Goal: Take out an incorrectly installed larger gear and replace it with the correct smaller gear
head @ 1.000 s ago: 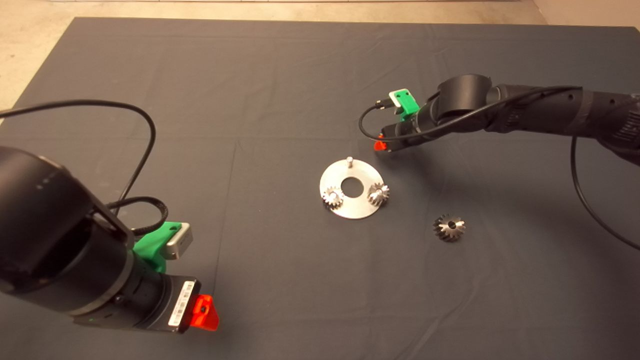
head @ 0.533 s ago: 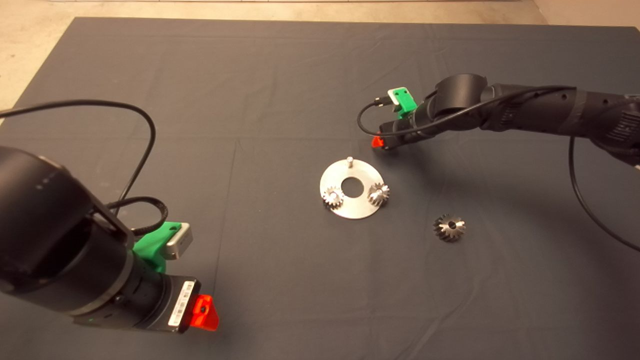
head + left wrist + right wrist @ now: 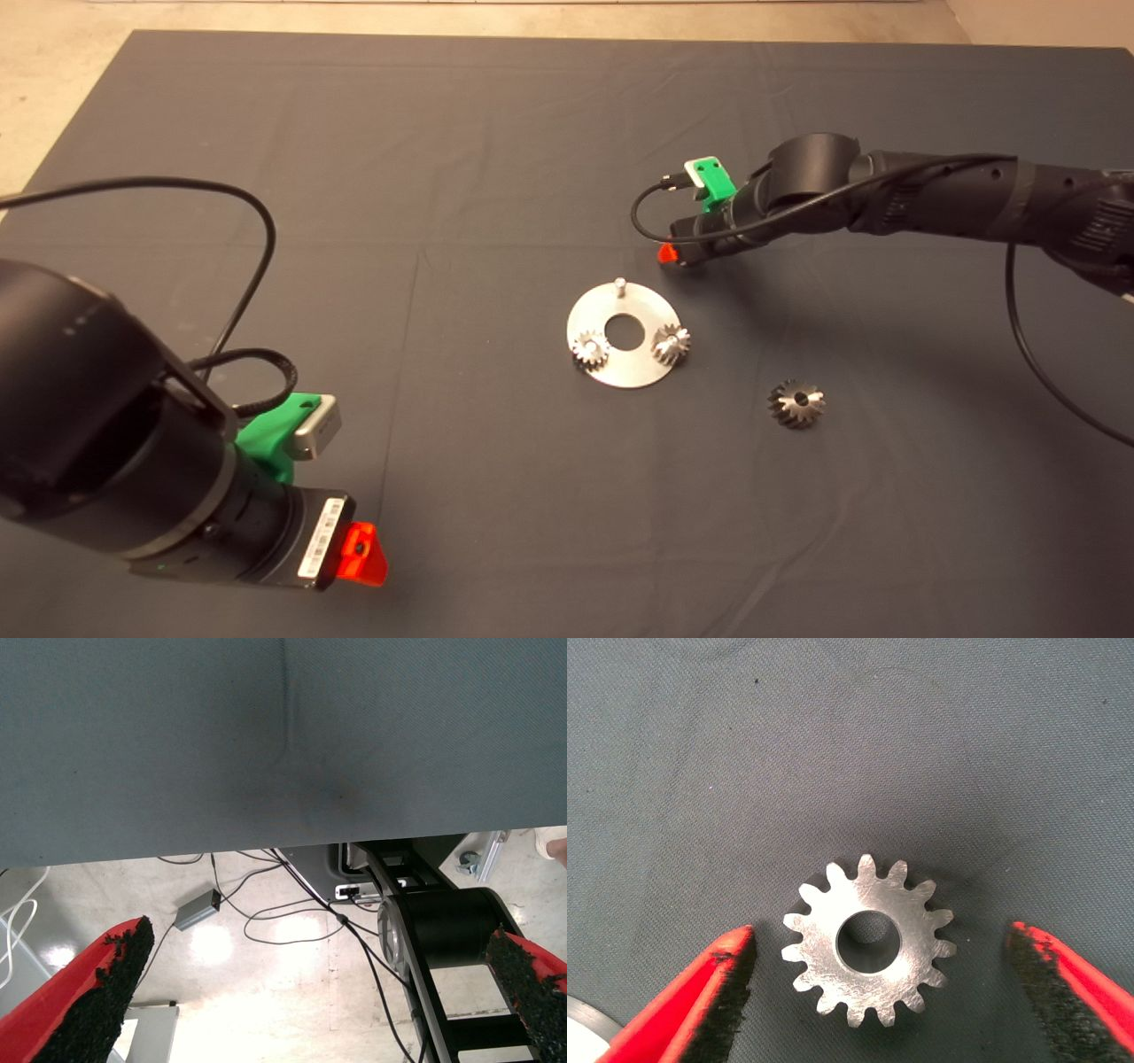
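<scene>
While right end effector [image 3: 873, 992] gapes, smaller gear [image 3: 868, 941] between fingers.

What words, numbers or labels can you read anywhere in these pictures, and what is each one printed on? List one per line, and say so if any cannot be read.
White sticker on the left hand, parked at the mat's lower left: dark barcode-like print, too small to read.
Smaller gear between the open fingers of the right hand: no marking.
Larger gear, round plate: no text visible.
Nothing else readable.
</scene>
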`<state>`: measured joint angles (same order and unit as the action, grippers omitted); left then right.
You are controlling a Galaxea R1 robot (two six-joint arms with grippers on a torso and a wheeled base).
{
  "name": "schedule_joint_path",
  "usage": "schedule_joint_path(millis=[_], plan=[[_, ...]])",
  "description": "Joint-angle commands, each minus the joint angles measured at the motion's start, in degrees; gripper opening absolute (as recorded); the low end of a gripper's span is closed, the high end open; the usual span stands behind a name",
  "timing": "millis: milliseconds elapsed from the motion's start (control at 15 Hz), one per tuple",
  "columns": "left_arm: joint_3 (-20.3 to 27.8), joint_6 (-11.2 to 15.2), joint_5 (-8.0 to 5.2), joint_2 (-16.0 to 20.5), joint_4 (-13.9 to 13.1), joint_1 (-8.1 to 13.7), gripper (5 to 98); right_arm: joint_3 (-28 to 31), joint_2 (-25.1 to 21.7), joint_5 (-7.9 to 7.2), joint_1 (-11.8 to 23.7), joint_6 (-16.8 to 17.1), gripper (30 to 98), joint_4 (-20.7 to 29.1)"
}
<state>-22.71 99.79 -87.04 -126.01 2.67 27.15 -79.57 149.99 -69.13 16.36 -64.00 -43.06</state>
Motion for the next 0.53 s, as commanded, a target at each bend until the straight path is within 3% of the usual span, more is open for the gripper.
schedule_joint_path(millis=[0,333,467], plan=[[0.75,0.06,-0.32,0.19,-0.38,0.28,97.6,0.13,-0.09,0.05,1.31,-0.34,74.6,-1.59],[0.75,0.06,-0.32,0.19,-0.38,0.19,97.6,0.13,-0.09,0.05,1.31,-0.25,65.8,-1.59],[0.75,0.06,-0.32,0.19,-0.38,0.21,97.6,0.13,-0.09,0.05,1.31,-0.34,65.1,-1.59]])
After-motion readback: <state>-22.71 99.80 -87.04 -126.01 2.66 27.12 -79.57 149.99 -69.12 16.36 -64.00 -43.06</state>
